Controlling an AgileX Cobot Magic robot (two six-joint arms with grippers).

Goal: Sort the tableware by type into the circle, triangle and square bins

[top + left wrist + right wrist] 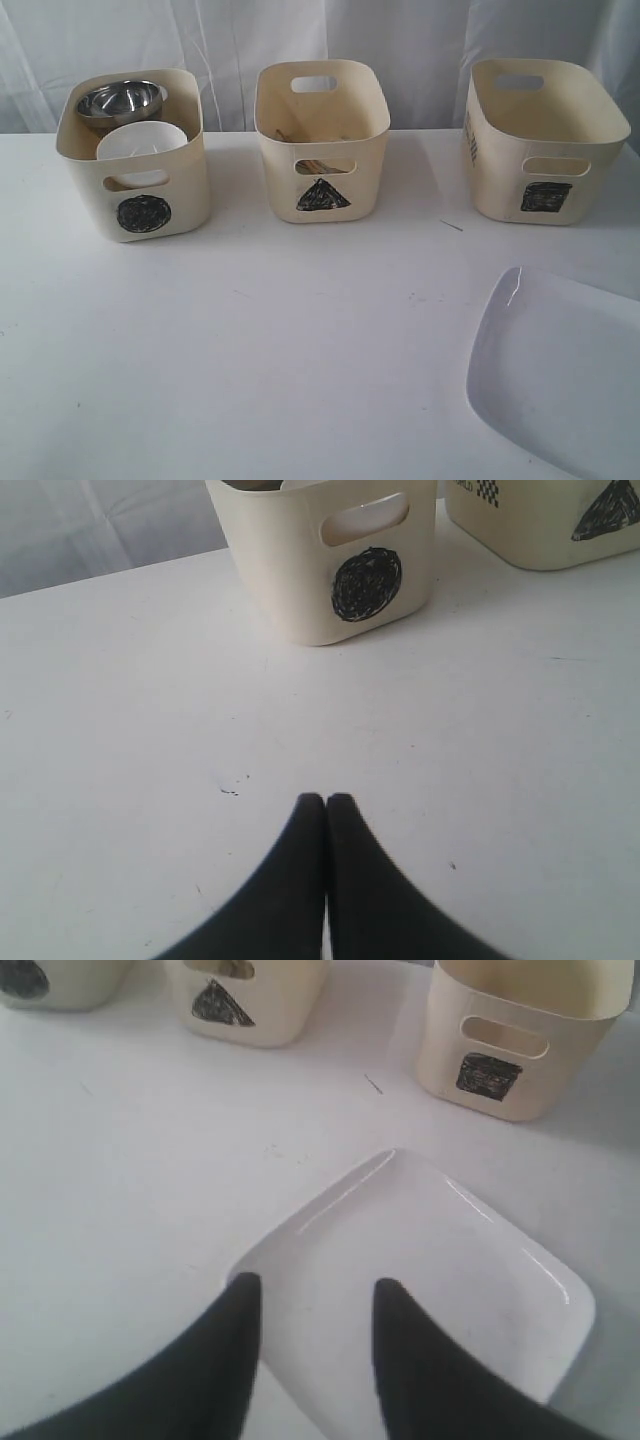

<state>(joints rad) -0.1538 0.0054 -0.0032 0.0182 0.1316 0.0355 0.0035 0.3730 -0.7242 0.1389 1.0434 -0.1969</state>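
1. One white table [300,350] carries everything, backed by a pale curtain [120,50].
2. One large white plate [560,380] with rounded corners lies flat at the table's near right, well apart from the tubs and outside all of them.
3. Three matching cream bins with cut-out handles stand in a row along the far edge: the circle bin [140,190] at left, the triangle bin [320,150] in the middle and the square bin [545,150] at right. Each bears one black scribbled shape on its front.
4. Two bowls sit in the circle bin: one steel bowl [120,100] at the back and one white bowl [140,140] in front of it.
5. Wooden sticks [320,166] show through the triangle bin's handle slot; their number cannot be told.
6. One dark printed label [470,140] marks the square bin's side, too small to read.
7. The right gripper [315,1285] hangs over the plate's near rim, jaws parted and gripping nothing.
8. The left gripper [326,802] points at the circle bin, jaws pressed together over bare table.
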